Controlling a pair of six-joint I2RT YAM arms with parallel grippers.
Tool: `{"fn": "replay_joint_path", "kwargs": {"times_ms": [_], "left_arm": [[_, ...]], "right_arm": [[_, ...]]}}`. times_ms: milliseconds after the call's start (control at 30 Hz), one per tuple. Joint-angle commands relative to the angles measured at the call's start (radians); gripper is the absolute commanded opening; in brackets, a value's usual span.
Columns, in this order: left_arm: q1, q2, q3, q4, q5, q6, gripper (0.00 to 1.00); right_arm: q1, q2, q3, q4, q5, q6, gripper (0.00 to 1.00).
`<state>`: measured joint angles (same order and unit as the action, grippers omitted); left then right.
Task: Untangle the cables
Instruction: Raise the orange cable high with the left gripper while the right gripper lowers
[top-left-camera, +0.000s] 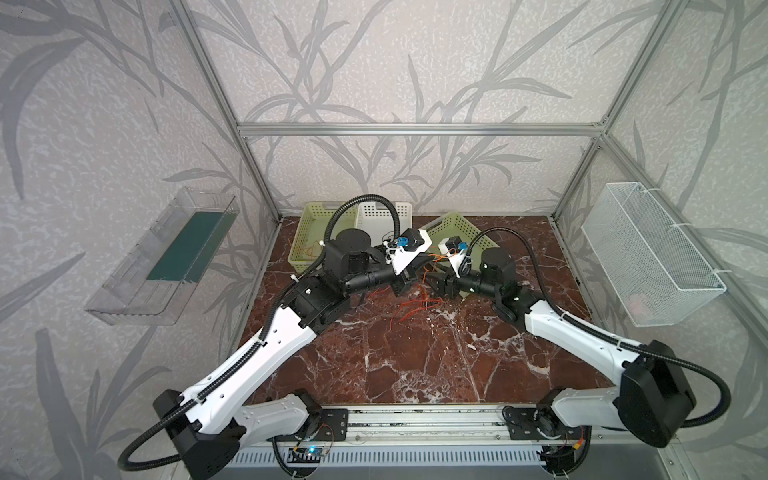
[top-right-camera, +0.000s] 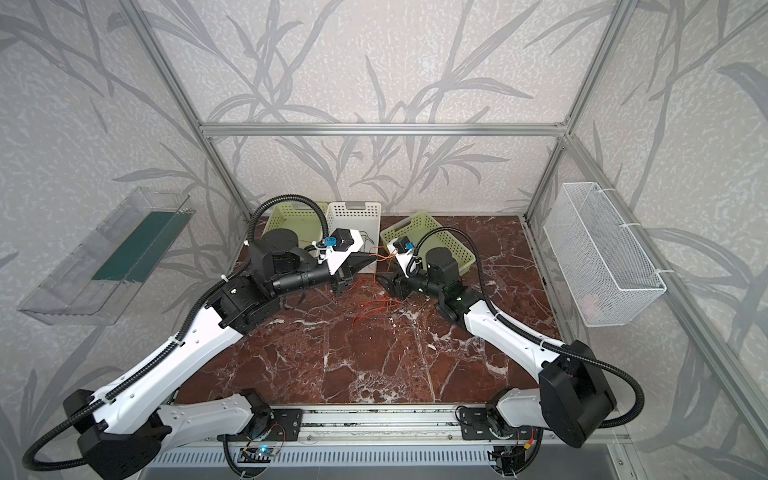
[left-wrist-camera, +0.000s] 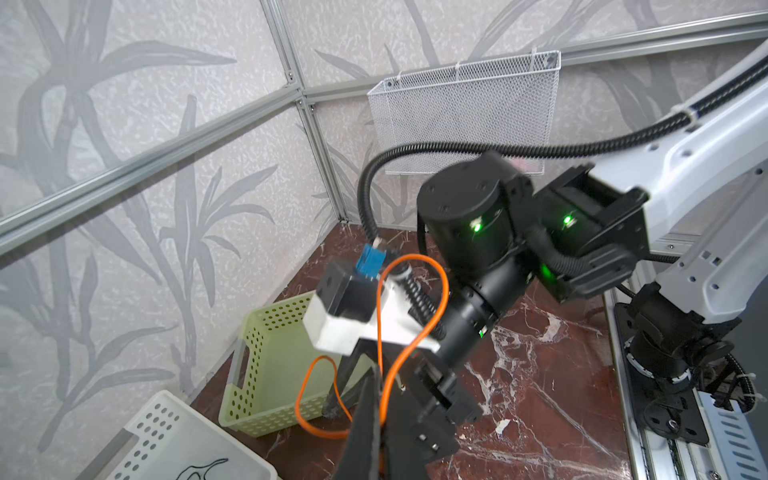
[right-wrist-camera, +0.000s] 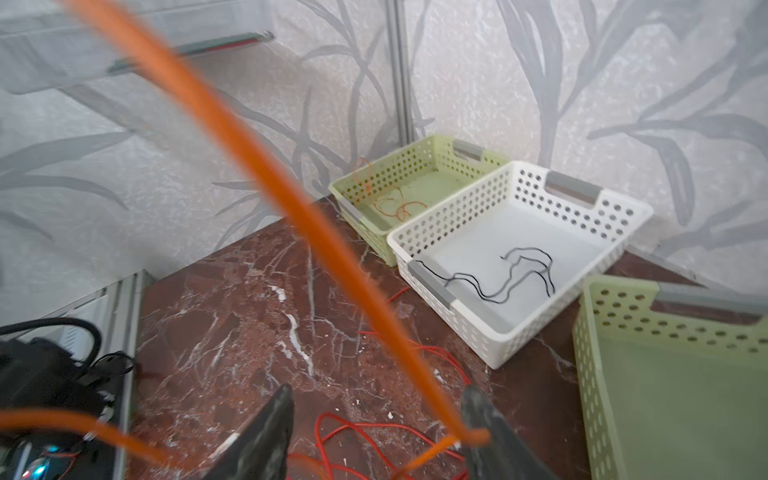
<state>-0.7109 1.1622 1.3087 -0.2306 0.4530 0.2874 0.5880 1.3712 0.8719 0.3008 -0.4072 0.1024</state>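
Observation:
The cables are thin wires. My left gripper is shut on an orange cable, which loops up in front of the right arm's wrist. The same orange cable crosses the right wrist view and hooks over one finger of my right gripper. That gripper is open, with orange cable between its fingers. Below both grippers, red cables lie in a loose tangle on the marble table. In both top views, the left gripper and right gripper nearly meet above that tangle.
A green basket at the back holds orange wires. Next to it, a white basket holds a black wire. A second green basket stands askew behind the right gripper. A mesh basket and a clear tray hang on the side walls.

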Motion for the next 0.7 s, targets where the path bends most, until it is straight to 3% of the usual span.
{"fn": "replay_joint_path", "kwargs": {"times_ms": [0,267,667], "left_arm": [[-0.005,0.019,0.090,0.048,0.021,0.007,0.00],[-0.006,0.109,0.291,0.049,-0.021,0.073,0.00],[-0.003,0.165,0.512,0.080,-0.206,0.162,0.00]], "right_arm": [[0.002,0.036,0.003,0.050,0.087,0.102,0.58],[0.016,0.132,0.013,-0.015,0.060,0.103,0.52],[0.014,0.213,-0.016,-0.016,0.044,0.108,0.19]]}}
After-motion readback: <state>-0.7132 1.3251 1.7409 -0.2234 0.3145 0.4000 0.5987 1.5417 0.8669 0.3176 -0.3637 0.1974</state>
